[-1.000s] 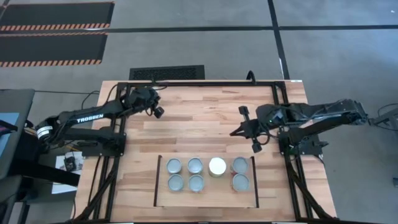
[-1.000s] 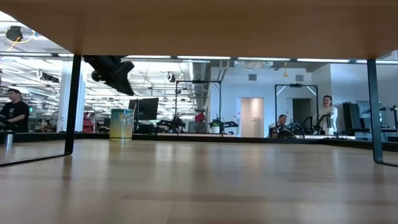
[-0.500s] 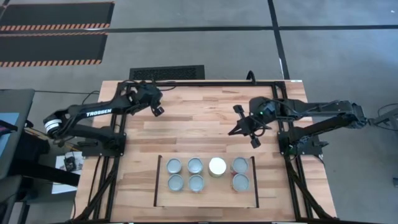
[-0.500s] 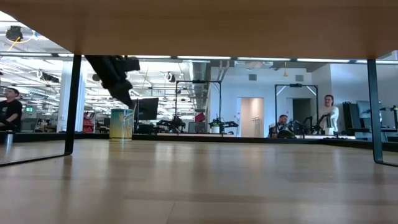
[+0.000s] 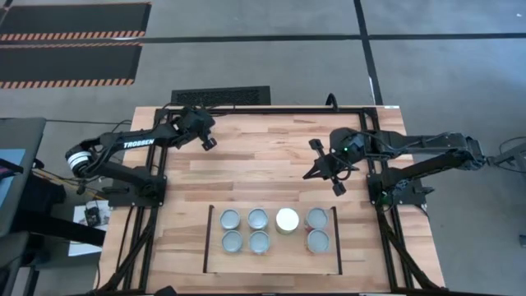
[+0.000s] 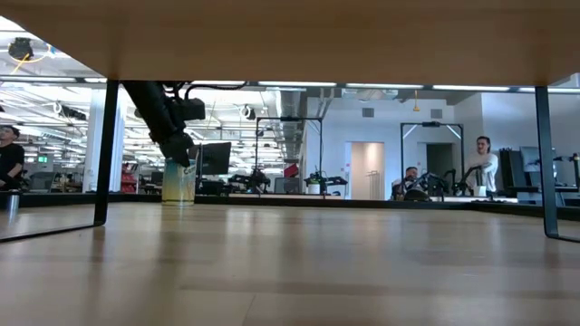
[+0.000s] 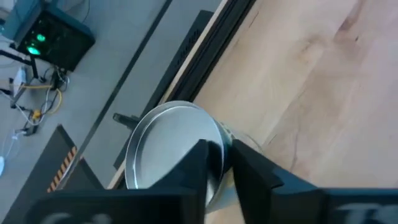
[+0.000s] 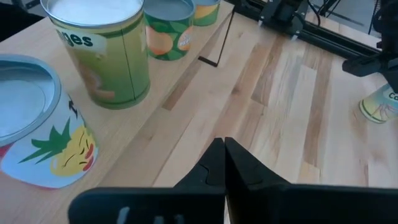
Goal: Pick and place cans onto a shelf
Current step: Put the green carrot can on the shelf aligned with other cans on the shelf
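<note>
One can point(image 7: 168, 143) with a silver top stands upright near the table's far left edge; it also shows in the low view point(image 6: 178, 181) and the right wrist view point(image 8: 380, 107). My left gripper point(image 7: 222, 155) point(image 5: 205, 141) point(image 6: 178, 154) is down at its top, with only a narrow gap between the fingers. The light-wood shelf point(image 5: 271, 256) with black side rails point(image 5: 337, 238) lies at the near middle and holds several cans point(image 5: 258, 218), one of them white-topped point(image 5: 288, 219). My right gripper point(image 8: 222, 149) point(image 5: 316, 168) is shut and empty, above the table right of centre. My left gripper comes from above, slanting, at the can's rim point(image 7: 217, 134). One finger point(image 7: 199, 158) stands over the lid and the other point(image 7: 249, 168) outside the wall. I cannot tell whether they touch the can. The can stands upright on the table.
A black tubular frame point(image 5: 271, 109) runs round the table's far and side edges, close behind the lone can. Bare wood lies between the two arms and the shelf. People show in the room beyond the table point(image 6: 478, 163).
My left gripper has gone toward the table's far left corner and down onto the lone can's top. My right gripper has hardly moved. The cans have not moved.
</note>
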`<state>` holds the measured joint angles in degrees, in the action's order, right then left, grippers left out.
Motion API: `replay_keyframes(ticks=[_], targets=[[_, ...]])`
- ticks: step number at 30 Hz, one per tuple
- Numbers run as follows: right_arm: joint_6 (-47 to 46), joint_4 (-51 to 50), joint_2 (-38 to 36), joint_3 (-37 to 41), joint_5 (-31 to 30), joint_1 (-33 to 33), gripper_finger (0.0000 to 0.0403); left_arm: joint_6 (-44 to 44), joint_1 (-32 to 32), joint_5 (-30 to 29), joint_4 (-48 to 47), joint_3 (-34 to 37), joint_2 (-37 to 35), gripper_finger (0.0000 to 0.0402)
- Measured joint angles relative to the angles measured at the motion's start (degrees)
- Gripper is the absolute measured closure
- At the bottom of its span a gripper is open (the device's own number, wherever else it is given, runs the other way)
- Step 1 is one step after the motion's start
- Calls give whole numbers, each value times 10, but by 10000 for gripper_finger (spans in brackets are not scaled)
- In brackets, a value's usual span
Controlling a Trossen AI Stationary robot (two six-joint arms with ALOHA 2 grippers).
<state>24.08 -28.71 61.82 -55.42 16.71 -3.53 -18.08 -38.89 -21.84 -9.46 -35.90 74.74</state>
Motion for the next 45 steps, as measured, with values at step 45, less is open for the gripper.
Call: replay_keyframes(ticks=[45], targets=[[-9,67,11,0,16,7,394,91,317,185,190,-82,75,401]])
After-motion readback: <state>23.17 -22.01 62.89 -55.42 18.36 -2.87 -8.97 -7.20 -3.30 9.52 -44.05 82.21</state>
